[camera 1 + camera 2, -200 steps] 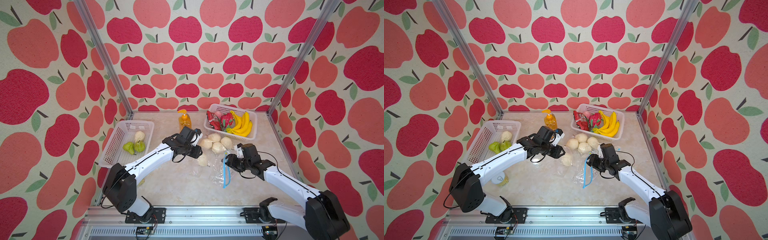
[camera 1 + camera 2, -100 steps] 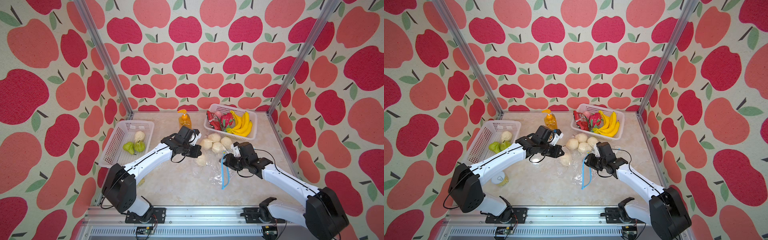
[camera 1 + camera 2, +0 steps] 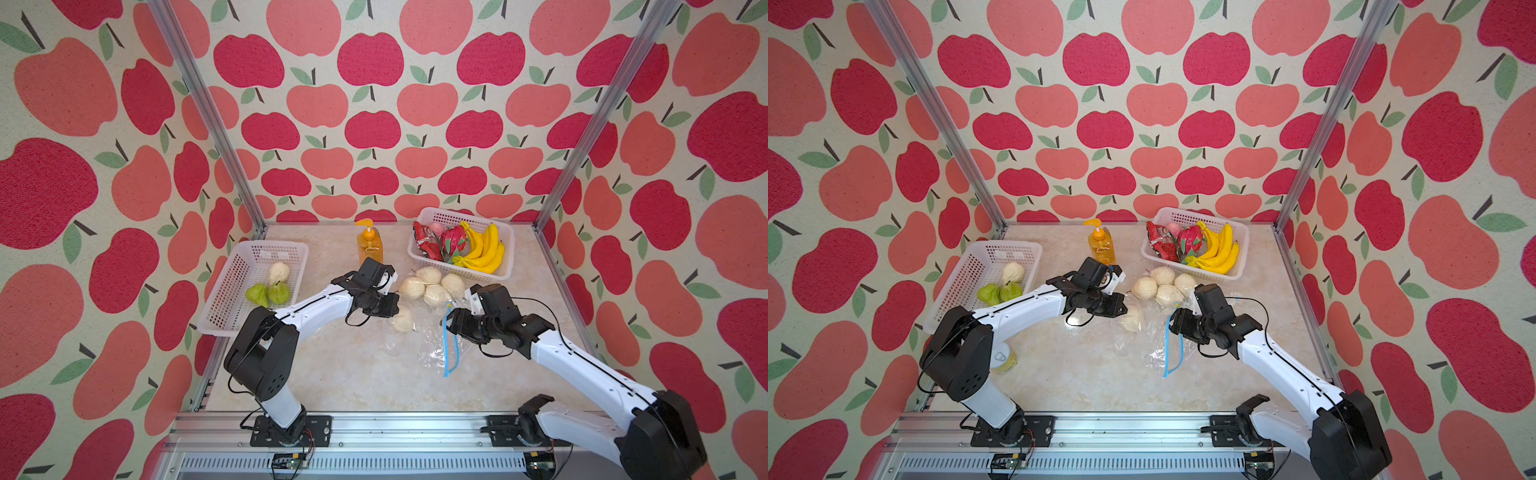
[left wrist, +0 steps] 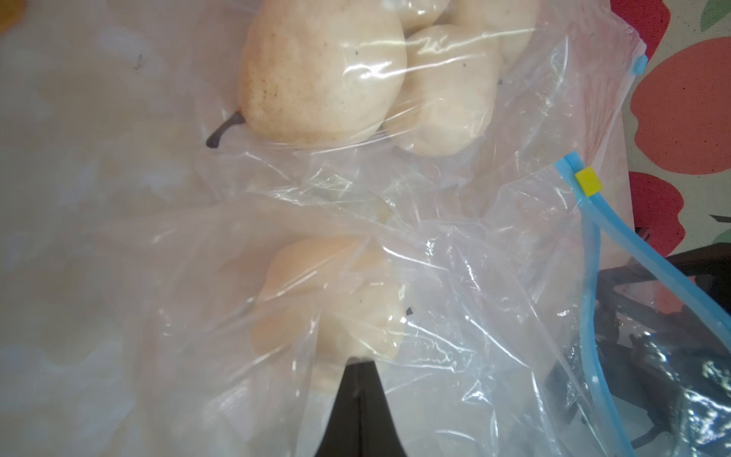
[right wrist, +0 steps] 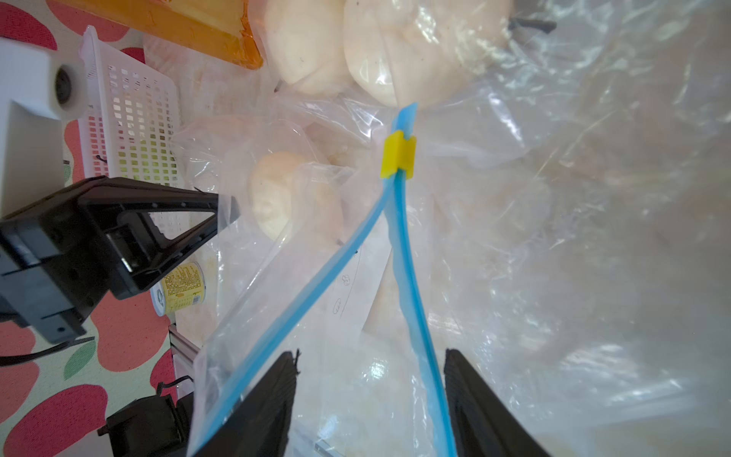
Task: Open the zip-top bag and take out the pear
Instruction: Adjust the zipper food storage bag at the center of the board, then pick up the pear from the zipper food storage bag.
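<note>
The clear zip-top bag (image 3: 432,347) (image 3: 1154,349) lies crumpled mid-table, its blue zip strip (image 3: 451,345) (image 5: 411,277) parted below the yellow slider (image 5: 397,158). A pale pear (image 3: 403,322) (image 3: 1133,320) (image 4: 328,300) (image 5: 277,194) lies inside near the closed end. My left gripper (image 3: 395,308) (image 3: 1123,307) (image 4: 360,360) is shut, pinching the bag's film right beside the pear. At the mouth, my right gripper (image 3: 451,326) (image 3: 1173,322) (image 5: 372,356) stands open. One zip strip and film run between its fingers, the other strip outside them.
Several pale pears (image 3: 432,286) in plastic lie just behind the bag. A white basket (image 3: 257,249) at the left holds green and pale pears. Another basket (image 3: 505,270) at the back right holds bananas and red fruit. An orange pump bottle (image 3: 369,245) stands behind; a yellow can (image 3: 1003,359) lies near the left arm's base.
The left jaws have closed onto the bag's film beside the pear. The right gripper has edged slightly left at the zip strip, its jaws widening a little.
</note>
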`<state>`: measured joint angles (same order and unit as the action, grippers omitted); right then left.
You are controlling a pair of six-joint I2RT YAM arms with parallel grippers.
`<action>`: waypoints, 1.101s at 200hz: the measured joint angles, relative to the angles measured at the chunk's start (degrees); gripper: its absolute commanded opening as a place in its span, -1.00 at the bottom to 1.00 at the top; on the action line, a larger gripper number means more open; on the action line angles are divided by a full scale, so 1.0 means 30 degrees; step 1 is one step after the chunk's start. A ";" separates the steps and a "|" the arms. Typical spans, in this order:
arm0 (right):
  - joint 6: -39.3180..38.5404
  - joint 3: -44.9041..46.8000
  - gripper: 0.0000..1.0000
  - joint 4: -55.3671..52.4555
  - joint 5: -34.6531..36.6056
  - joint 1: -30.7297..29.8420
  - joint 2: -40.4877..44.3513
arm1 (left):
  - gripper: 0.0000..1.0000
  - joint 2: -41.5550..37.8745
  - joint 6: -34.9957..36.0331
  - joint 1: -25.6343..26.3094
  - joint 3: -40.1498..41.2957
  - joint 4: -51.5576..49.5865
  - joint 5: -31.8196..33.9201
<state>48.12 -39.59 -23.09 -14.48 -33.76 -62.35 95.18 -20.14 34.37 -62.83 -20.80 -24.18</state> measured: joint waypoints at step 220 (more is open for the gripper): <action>-0.1377 -0.3096 -0.56 -0.3198 0.0503 -0.1122 0.0583 | -1.00 0.3716 0.0022 0.0080 0.0036 0.2033 0.1005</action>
<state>43.99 -48.88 -32.69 -12.97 -37.12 -60.60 106.32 -20.08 34.61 -62.72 -14.70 -21.17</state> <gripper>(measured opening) 0.229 0.052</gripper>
